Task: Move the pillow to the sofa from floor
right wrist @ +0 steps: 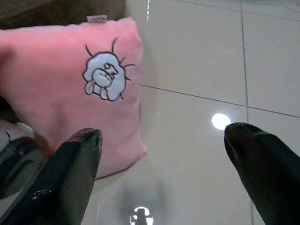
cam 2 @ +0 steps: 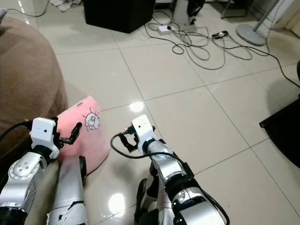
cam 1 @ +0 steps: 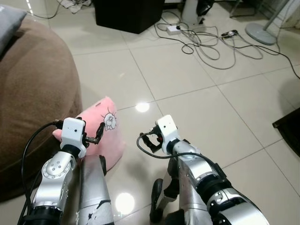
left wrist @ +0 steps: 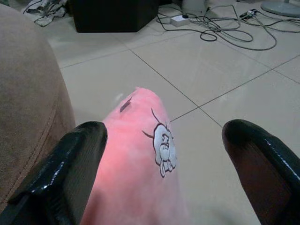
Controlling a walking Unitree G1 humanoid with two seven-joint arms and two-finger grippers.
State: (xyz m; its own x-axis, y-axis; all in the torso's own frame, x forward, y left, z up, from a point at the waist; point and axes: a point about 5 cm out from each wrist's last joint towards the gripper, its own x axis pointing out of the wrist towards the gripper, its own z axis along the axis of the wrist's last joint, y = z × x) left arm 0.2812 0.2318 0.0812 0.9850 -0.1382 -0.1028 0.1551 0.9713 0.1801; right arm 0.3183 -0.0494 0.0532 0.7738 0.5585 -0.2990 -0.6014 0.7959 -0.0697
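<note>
A soft pink pillow with a white cartoon patch (cam 1: 104, 129) leans against the brown sofa (cam 1: 33, 93) on the tiled floor (cam 1: 197, 84). The left gripper (left wrist: 161, 164) and right gripper (right wrist: 164, 159) hover beside it, each with 2 fingers spread apart, holding nothing.

Bare floor (cam 1: 197, 117) is lying open ahead of the right pincer (cam 1: 146, 139) and to the right of the pink pillow (cam 1: 105, 129). The brown sofa (cam 1: 33, 93) is crowding the pillow's left side, hemming in the left pincer (cam 1: 96, 136). Cables (cam 1: 211, 44) and a black box (cam 1: 129, 14) are blocking the floor's far edge.
</note>
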